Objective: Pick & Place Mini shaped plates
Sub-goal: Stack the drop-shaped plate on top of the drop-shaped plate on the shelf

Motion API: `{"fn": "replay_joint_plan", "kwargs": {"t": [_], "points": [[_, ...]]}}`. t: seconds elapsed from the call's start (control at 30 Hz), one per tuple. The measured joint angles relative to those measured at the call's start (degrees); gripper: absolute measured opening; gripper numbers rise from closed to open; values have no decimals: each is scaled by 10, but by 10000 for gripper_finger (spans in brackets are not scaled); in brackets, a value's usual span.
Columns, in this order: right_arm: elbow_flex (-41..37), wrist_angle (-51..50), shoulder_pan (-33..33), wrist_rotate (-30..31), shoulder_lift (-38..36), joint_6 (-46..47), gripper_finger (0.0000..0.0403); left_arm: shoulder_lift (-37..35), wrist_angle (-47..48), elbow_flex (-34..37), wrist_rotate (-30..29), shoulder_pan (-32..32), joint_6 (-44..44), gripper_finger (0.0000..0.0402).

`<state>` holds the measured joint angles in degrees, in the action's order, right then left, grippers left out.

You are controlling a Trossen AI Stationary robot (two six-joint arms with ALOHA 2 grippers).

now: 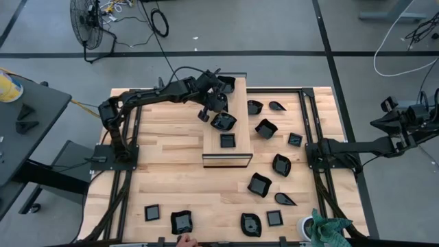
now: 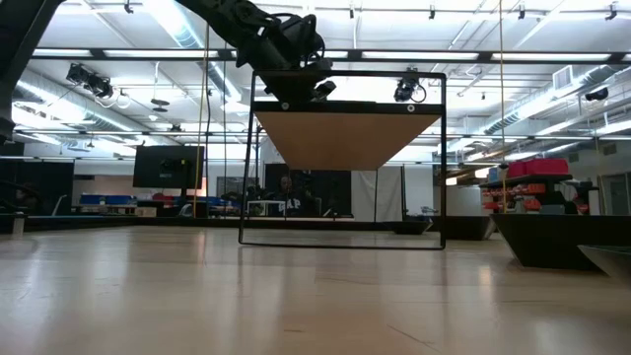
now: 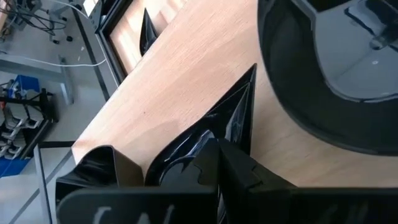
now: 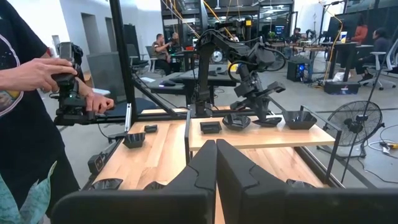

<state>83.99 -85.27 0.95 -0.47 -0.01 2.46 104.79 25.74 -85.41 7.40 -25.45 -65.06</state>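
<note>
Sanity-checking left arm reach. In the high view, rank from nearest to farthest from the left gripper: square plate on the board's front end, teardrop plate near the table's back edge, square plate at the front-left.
From the left gripper, over the board:
1. Square plate on the board's front end.
2. Teardrop plate near the back edge, on the right.
3. Front-left square plate.

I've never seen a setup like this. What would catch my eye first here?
Probably the many small black dishes scattered over the wooden table, most on its right half. Next, the left arm reaches over a raised wooden board in the middle, its left gripper shut on a black dish, with more dishes already on the board. The right gripper, shut, waits off the table's right edge.
</note>
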Motion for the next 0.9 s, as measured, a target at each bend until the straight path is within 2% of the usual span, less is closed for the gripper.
{"fn": "replay_joint_plan", "kwargs": {"t": [0.47, 0.7, 0.9], "points": [[0, 0, 0, 0, 0, 0, 10, 0, -17, 0, 1, 1, 0, 3], [0, 0, 0, 0, 0, 0, 10, 0, -23, 0, -113, -5, -19, 3], [0, 0, 0, 0, 0, 0, 10, 3, -17, 0, -106, -11, -16, 4]]}}
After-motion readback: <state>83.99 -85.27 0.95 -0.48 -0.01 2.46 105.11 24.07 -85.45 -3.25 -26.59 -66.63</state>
